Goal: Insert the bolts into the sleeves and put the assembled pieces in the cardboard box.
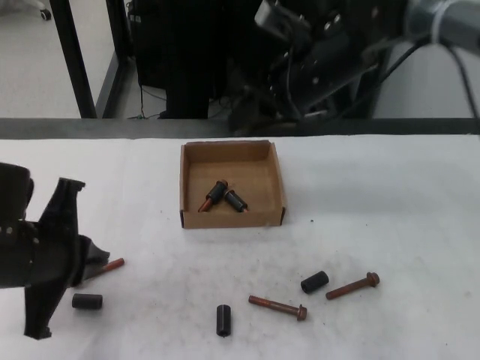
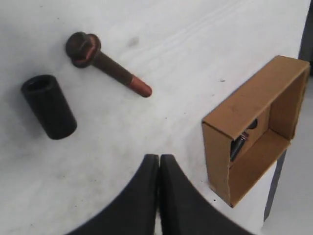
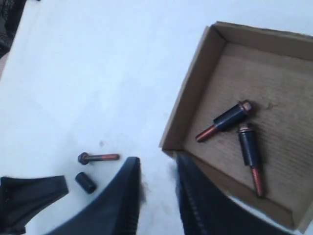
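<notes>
We're hovering left end effector (image 2: 159, 159), pinched empty, near bolt (image 2: 105, 62) and sleeve (image 2: 49, 106), likely for pickup; right end effector (image 3: 157, 165), parted, beside box (image 3: 194, 93).

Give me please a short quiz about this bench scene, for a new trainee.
1. How many assembled pieces lie in the cardboard box?
2. True or false: the left arm's jaws are shut and hold nothing.
3. How many loose sleeves lie on the bench? A) two B) three C) five

Key: 1. two; 2. true; 3. B
</notes>
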